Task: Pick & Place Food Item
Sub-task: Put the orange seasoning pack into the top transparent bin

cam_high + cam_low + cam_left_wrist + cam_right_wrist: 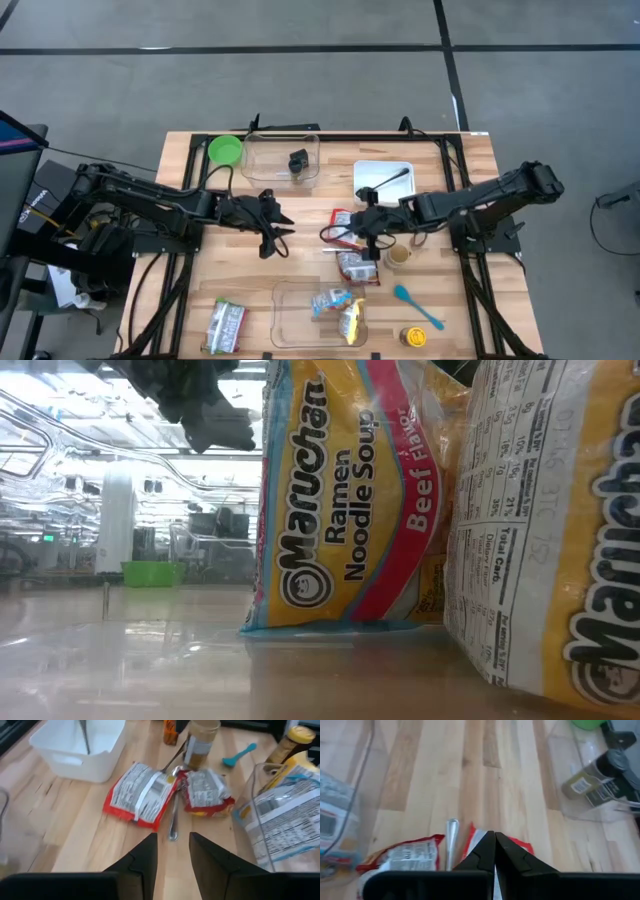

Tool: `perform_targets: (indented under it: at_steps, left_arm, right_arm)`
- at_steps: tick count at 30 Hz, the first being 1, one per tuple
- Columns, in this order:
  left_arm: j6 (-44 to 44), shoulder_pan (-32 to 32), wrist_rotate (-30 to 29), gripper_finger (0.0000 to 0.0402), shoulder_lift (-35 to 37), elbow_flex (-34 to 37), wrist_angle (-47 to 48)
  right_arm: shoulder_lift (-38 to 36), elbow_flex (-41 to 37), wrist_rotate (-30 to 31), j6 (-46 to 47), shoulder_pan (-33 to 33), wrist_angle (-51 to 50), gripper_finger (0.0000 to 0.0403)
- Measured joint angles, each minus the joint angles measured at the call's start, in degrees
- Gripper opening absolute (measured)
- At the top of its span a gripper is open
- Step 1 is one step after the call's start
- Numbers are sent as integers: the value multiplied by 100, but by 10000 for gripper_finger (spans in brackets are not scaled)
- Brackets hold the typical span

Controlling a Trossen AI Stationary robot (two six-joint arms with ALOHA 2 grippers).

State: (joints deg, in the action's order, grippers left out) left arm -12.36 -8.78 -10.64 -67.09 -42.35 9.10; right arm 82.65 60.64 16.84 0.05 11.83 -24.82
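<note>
looking down on the wooden table (230, 280), my right gripper (368, 240) sits pressed together over the red ramen packet (341, 222); i can't confirm a pinch. my left gripper (285, 231), slightly spread and empty, hovers near the spoon (173, 815).

Pale wood table (300, 270); glossy plastic ramen packets (142, 795); shiny metal spoon (173, 815)

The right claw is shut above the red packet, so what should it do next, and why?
Probably open and lower a little. The right gripper looks shut above the red packet, with a spoon lying close beside it, so coming down straight should avoid catching that.
</note>
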Motion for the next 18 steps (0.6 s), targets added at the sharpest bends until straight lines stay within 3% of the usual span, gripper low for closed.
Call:
perform_targets:
  at_steps: [11,18]
  left_arm:
    - [-765,0,-877,91,0,0,1048]
    - [-806,0,-1243,85,0,2,1098]
  right_arm:
    - [-155,-2,406,268,-592,-149,1]
    - [-613,-2,424,775,-651,-773,1]
